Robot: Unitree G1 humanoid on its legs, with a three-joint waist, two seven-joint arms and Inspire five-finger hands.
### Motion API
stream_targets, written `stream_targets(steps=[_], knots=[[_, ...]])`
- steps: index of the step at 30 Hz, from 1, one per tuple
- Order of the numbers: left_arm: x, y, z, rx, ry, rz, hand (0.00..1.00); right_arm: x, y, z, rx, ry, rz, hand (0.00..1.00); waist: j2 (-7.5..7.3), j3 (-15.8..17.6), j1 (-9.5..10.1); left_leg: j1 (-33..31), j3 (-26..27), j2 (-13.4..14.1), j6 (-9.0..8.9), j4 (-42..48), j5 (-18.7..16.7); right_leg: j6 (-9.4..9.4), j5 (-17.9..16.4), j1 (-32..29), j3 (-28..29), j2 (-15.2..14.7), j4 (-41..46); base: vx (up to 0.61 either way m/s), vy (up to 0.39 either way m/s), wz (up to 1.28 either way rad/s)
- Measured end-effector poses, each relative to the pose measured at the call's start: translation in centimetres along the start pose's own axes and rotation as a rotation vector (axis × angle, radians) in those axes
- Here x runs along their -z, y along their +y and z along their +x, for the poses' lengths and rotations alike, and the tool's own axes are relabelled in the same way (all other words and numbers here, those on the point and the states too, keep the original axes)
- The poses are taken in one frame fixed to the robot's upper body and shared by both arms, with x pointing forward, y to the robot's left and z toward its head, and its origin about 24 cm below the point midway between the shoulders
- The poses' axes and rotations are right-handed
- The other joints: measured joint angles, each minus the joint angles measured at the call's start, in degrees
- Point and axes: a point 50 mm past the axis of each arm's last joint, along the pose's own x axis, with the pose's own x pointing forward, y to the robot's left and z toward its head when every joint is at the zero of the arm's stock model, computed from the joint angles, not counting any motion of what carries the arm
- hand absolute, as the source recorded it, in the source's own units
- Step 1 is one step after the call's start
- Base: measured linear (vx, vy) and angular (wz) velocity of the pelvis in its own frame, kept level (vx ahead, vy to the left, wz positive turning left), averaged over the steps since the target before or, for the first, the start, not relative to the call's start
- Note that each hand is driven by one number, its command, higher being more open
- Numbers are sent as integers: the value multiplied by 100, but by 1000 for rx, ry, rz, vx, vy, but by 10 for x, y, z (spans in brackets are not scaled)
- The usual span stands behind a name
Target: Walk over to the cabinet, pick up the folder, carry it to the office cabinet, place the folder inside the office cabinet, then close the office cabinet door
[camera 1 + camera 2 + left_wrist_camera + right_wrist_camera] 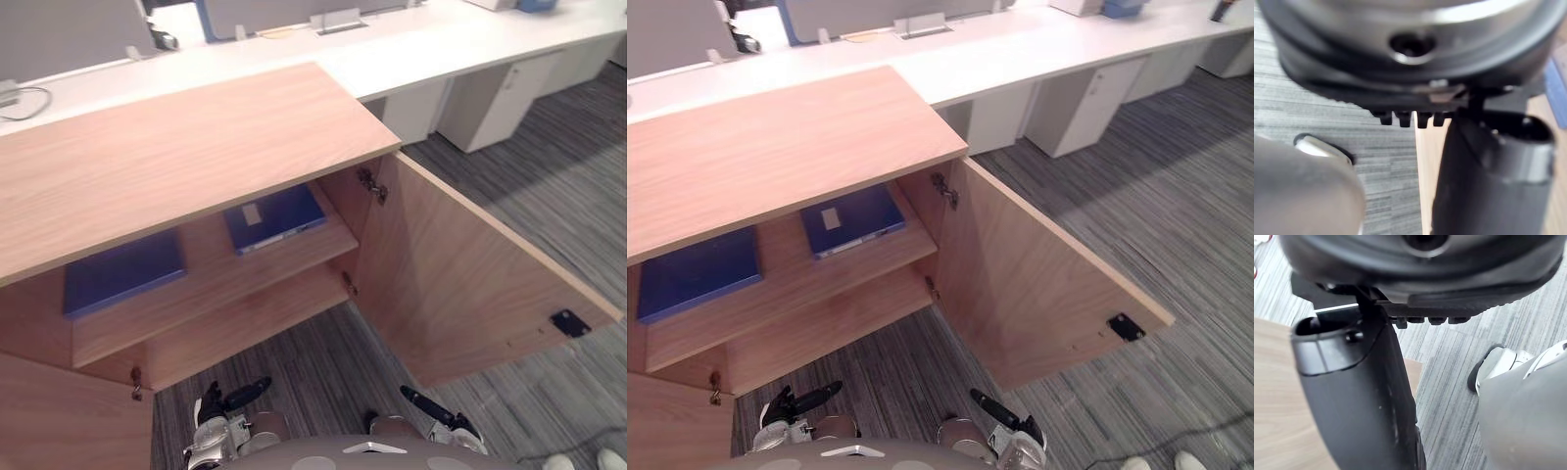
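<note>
Two dark hands, nearest to us and low: left hand (223, 403) and right hand (438, 411), hanging above the grey striped carpet (294, 372). The fingers (247, 391) are loose and roughly straight, holding nothing.

One light-wood office cabinet (176, 147), open before us. Its right door (460, 274) stands wide toward us, with a small black fitting (569, 322) near the free edge and a metal hinge (370, 182) at the top. The left door (59, 421) is open too, at the lower left.

Two flat dark-blue folders lie on the upper shelf (211, 299), inside. The labelled folder (274, 217), with a white tag, is by the right wall; the plain folder (122, 272) is further left, apart from it. We cannot tell which is the task's own, yet either way it lies in the cabinet.

One long white table (411, 49) stands behind the cabinet.

Step in hand, as we judge it: placing is done and door closing has not yet begun. The next move calls for the right hand to reach the outer face of the right door, near its free edge. It must then push the door round on its hinges until it meets the cabinet front. The left door likely wants the same from the left hand.
</note>
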Motion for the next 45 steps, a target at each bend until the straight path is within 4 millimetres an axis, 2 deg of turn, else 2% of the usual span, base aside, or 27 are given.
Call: stream_targets(steps=[2, 3, 7, 12, 15, 17, 18, 19, 20, 21, 22, 24, 25, 27, 29, 30, 32, 34, 35, 39, 42, 45], knots=[[-2, 6, 1, -23, -9, -33, 100, 3, 4, 0, -11, 14, -22, 100, -98, 16, 10, -13, 308, -74, 63, 82, -101, 103, 91, -54, 254, -93, -51, 35, 215, -74], [-1, 7, 1, -28, -6, -34, 100, 4, 5, 0, -15, 19, -26, 100, -124, -2, 10, -5, 492, -83, 83, 144, -165, 237, 200, -66, 361, -132, -131, 45, 226, -58], [2, 7, 1, -25, 8, -27, 100, 3, 5, 0, -30, 17, -24, 100, -122, -72, -2, 124, 976, -51, 158, 57, -234, 266, 550, -145, 373, -178, -380, 69, 182, -70], [9, 2, 0, -16, 50, -58, 100, 1, -1, 1, -14, 18, 21, 100, 18, -47, 6, 710, 1558, -94, 181, -312, -221, 243, 772, -132, 466, -157, -394, 61, 94, -59], [8, -1, 0, -6, 51, -60, 100, -4, -4, 2, -1, 3, 64, 100, 81, -15, -4, 820, 1817, -120, 211, -287, -236, 320, 886, -316, 545, -92, -252, 7, 59, -76], [8, -3, 0, 1, 51, -60, 100, -7, -4, 2, -2, -9, 79, 100, 126, 31, -5, 873, 2064, -84, 261, -264, -279, 303, 1024, -551, 295, -16, -47, -39, 36, -90], [7, -4, 0, 10, 48, -61, 100, -8, -3, 2, -2, -15, 99, 100, 148, 86, -19, 911, 2152, -25, 284, -257, -292, 195, 1118, -635, -107, -29, 14, -81, 22, -92], [6, -9, -1, 30, 44, -70, 100, -13, -7, 2, 10, -28, 146, 100, 298, 198, -18, 995, 2384, 179, 368, -298, -346, -219, 1350, -574, -1259, -121, -242, -71, 12, -81], [6, -9, -1, 31, 44, -70, 100, -15, -7, 2, 11, -31, 149, 100, 325, 225, -8, 1002, 2441, 205, 367, -291, -346, -383, 1226, -604, -1450, -152, -146, -97, -16, -74], [7, -8, -1, 27, 44, -72, 100, -14, -7, 2, 15, -31, 161, 100, 290, 231, -25, 1015, 2550, 222, 363, -281, -343, -635, 831, -733, -2049, -337, 508, -71, -58, -47], [9, -4, -1, 14, 46, -72, 100, -10, -13, 1, 29, -23, 160, 100, 234, 198, -45, 1042, 2702, 264, 355, -241, -337, -753, 434, -825, -2758, -758, 1437, -67, -80, -47], [10, -1, -1, 6, 51, -72, 100, -8, -16, 1, 39, -20, 160, 100, 199, 178, -41, 1035, 2828, 345, 347, -116, -342, -772, 290, -733, -3155, -1167, 1870, 3, -149, -47], [7, 5, 0, -11, 51, -89, 100, -3, -19, 1, 52, -3, 172, 100, 129, 128, 0, 1082, 2809, 306, 289, -124, -341, -562, 263, -515, -3587, -1208, 1581, 10, -165, -61], [14, 3, -1, -6, 82, -91, 100, -1, -23, 1, 65, 2, 178, 100, 222, 87, 1, 1107, 2692, 344, 336, -360, -301, -539, 310, -352, -3655, -998, 1054, -11, -131, -64], [20, 1, -2, 9, 107, -75, 100, 2, -27, 2, 84, 26, 193, 100, 288, -16, -17, 1113, 2573, 262, 400, -796, -148, -310, 494, -147, -3620, -701, 94, -38, -130, -65], [20, 0, -2, 18, 107, -66, 100, 7, -29, 3, 96, 59, 211, 100, 293, -25, -37, 1078, 2516, 264, 401, -904, 19, -321, 687, -115, -3605, -575, -224, -48, -97, -36], [18, 3, -1, 11, 103, -64, 100, 13, -33, 3, 111, 95, 210, 100, 241, -5, -25, 1013, 2452, 301, 336, -933, 121, -322, 892, -57, -3550, -420, -565, -76, -74, -18], [14, 9, 1, -3, 93, -59, 100, 18, -33, 2, 112, 116, 205, 100, 162, 4, -13, 987, 2449, 290, 251, -991, 237, -316, 1076, -19, -3450, -385, -845, -105, -29, -20], [11, 16, 3, -30, 87, -52, 100, 18, -32, 2, 105, 117, 202, 100, 65, 27, -10, 986, 2465, 270, 170, -1082, 311, -306, 1295, 42, -3399, -328, -1172, -123, 11, -19], [8, 30, 4, -73, 76, -43, 100, 27, -29, 1, 104, 157, 205, 100, -142, 18, -6, 1006, 2411, 98, 200, -1329, 519, -269, 1719, 297, -3428, -385, -1872, -74, 36, 4], [13, 36, 3, -89, 85, -7, 100, 27, -30, 1, 106, 158, 210, 100, -128, 26, -4, 1083, 2364, -71, 223, -1511, 627, -223, 2020, 543, -3450, -435, -2361, -63, 59, 11], [21, 39, 1, -94, 108, 3, 100, 26, -31, 1, 107, 155, 217, 100, -91, 36, -10, 1171, 2331, -167, 245, -1681, 682, -202, 2031, 577, -3460, -502, -2382, -56, 50, 5]])
